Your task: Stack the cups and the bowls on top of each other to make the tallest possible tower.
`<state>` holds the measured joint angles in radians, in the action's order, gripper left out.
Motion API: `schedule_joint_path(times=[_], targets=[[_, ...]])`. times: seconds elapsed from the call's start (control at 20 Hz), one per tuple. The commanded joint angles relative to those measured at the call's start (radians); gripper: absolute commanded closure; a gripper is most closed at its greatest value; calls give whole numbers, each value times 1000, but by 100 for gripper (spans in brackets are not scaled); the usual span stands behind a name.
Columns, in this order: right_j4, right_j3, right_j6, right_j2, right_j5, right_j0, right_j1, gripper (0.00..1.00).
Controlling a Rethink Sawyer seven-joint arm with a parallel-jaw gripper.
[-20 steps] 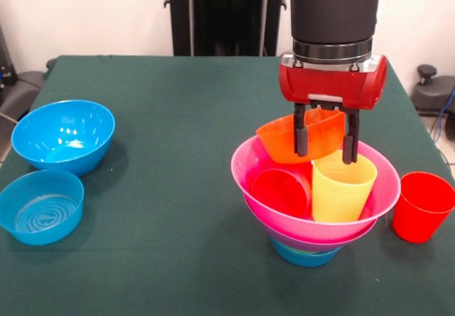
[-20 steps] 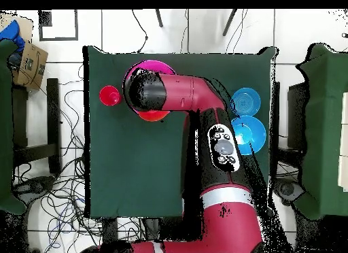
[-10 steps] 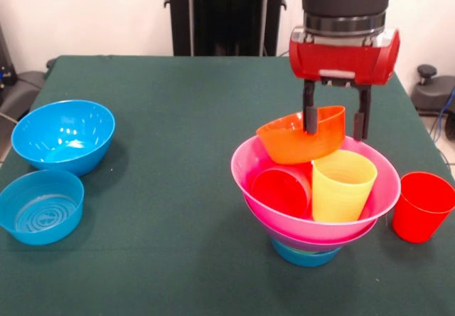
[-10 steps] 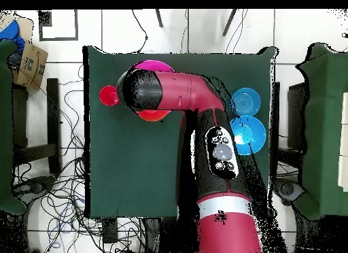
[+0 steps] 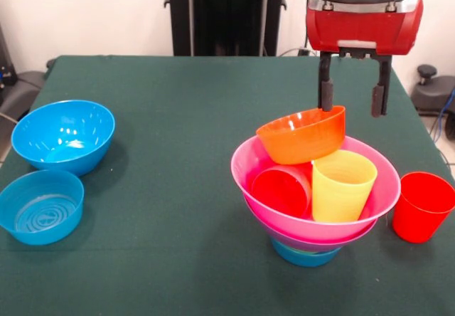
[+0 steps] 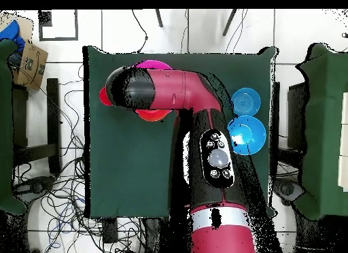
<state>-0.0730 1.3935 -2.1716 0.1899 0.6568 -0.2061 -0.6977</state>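
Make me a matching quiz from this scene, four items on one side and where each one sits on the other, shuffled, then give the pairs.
1. orange bowl
2. yellow cup
3. lone red cup
4. gripper

A. standing on the table beside the pile
B. in the air above the pile, open
C. upright inside the pink bowl
D. tilted on the pink bowl's back rim

Pairs: 1-D, 2-C, 3-A, 4-B

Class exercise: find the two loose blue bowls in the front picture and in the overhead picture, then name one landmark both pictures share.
Front view: the two blue bowls sit at the left edge of the table, the shallower one nearer the camera.
Overhead view: the same blue bowls lie at the table's right side, beside the arm.
Shared landmark: the pink bowl, on the opposite side from them in each picture.
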Motion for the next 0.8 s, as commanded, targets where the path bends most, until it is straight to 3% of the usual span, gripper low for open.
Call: schedule_joint_path(times=[0.05, 0.8], targets=[[-12, 58, -61, 1, 60, 21, 50, 0], [-32, 87, -68, -26, 21, 31, 76, 0]])
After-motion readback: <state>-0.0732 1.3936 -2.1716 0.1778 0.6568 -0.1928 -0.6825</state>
